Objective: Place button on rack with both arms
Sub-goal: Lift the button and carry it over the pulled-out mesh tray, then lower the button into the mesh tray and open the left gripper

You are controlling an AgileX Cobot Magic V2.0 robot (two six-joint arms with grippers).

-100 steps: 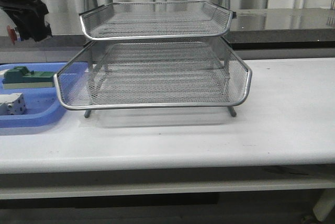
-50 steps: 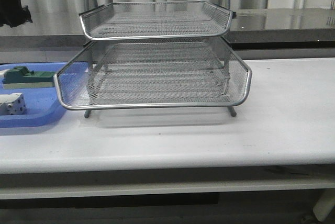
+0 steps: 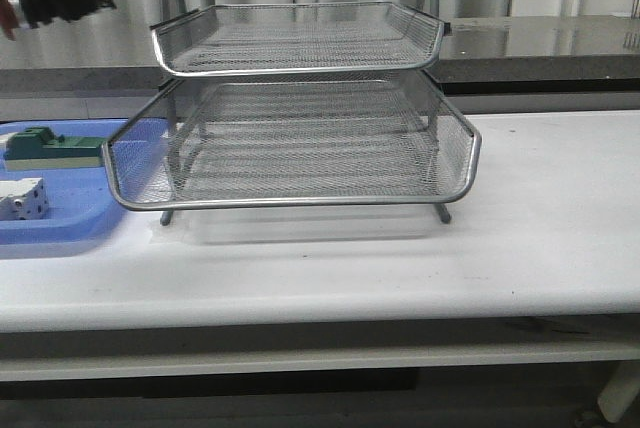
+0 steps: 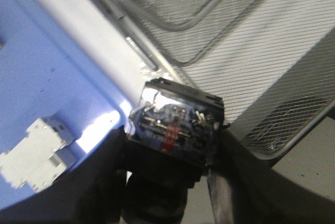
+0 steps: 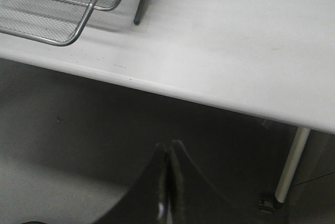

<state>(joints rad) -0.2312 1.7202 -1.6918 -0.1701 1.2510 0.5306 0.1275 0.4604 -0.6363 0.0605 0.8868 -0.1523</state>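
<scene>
We're carrying the button (image 4: 175, 124) clamped in our left gripper (image 4: 170, 182), hovering at ten o'clock from the rack (image 3: 300, 118). Right gripper (image 5: 167, 182) is idling pinched closed, empty. Next we're probably needing to lower it into a tray.

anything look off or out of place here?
Nothing stands out. The rack stands level on the table, trays undamaged; the green block and white block lie in the blue tray; the left gripper holds the button.

Rack (image 3: 300, 108) mid-table (image 3: 540, 208), tray (image 3: 60, 223) just left of it, two blocks (image 3: 45, 146) in the tray
</scene>
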